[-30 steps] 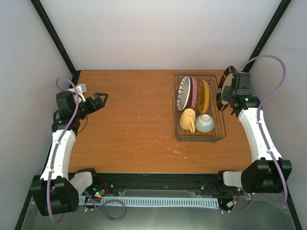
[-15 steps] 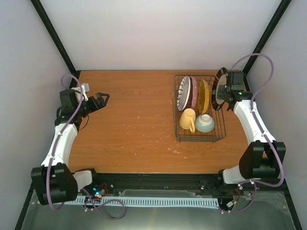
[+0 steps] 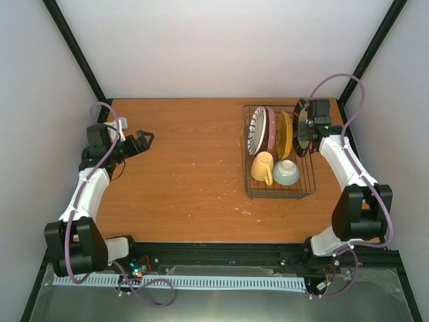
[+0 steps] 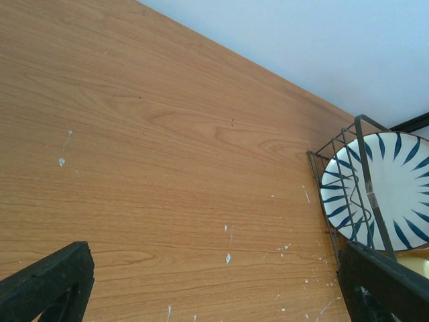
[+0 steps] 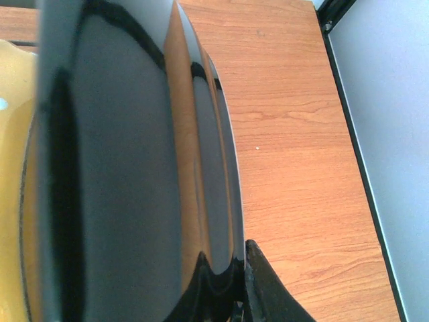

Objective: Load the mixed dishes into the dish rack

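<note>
One dark plate (image 3: 301, 131) (R gripper (image 5: 231, 282)) at rack (image 3: 279, 195) edge.

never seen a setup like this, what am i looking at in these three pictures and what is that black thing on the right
These are two robot arms bolted to a wooden table. The wide picture looks down from above; the other two come from small cameras on each wrist. On the table stands a wire dish rack holding a striped plate, a pink plate, an orange plate, a yellow mug and a mint-green bowl. The right gripper pinches the dark plate by its rim, upright at the rack's right end. The left gripper is open and empty.
</note>
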`<state>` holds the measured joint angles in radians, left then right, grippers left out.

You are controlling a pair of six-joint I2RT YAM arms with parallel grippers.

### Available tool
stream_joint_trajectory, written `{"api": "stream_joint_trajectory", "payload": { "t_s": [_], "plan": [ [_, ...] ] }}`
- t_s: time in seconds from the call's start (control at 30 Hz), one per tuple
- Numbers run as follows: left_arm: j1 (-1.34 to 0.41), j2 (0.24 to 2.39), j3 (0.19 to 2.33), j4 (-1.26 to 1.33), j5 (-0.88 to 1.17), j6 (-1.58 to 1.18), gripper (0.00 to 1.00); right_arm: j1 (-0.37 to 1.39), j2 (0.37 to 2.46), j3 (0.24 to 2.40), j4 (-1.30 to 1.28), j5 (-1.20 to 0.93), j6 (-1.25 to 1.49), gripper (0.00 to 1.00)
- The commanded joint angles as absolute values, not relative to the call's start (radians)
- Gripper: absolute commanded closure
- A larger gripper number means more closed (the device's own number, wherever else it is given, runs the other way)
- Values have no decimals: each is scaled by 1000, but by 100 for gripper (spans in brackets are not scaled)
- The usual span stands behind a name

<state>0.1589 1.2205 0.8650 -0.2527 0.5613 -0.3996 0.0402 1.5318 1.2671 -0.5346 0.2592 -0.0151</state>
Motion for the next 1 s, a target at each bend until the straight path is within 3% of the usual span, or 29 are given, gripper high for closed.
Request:
{"api": "stream_joint_trajectory", "payload": {
  "t_s": [0.0,0.33,0.4,0.5,0.6,0.67,0.97],
  "plan": [
    [155,1232,897,-241,554,-356,0,52,1533,1280,-440,308,-20,97],
    [156,1231,893,-261,548,-346,0,69,1586,1208,-428,276,46,94],
    [156,1230,892,-261,549,-349,0,72,1593,1205,-423,276,54,87],
    [156,1229,886,-256,549,-355,0,73,1593,1206,-419,273,73,65],
    [156,1228,882,-255,548,-360,0,75,1577,1205,-409,263,87,54],
    [156,1229,879,-253,551,-366,0,75,1554,1206,-402,252,96,40],
    [156,1193,870,-247,577,-408,0,77,1377,1243,-400,202,124,20]
  ]
}}
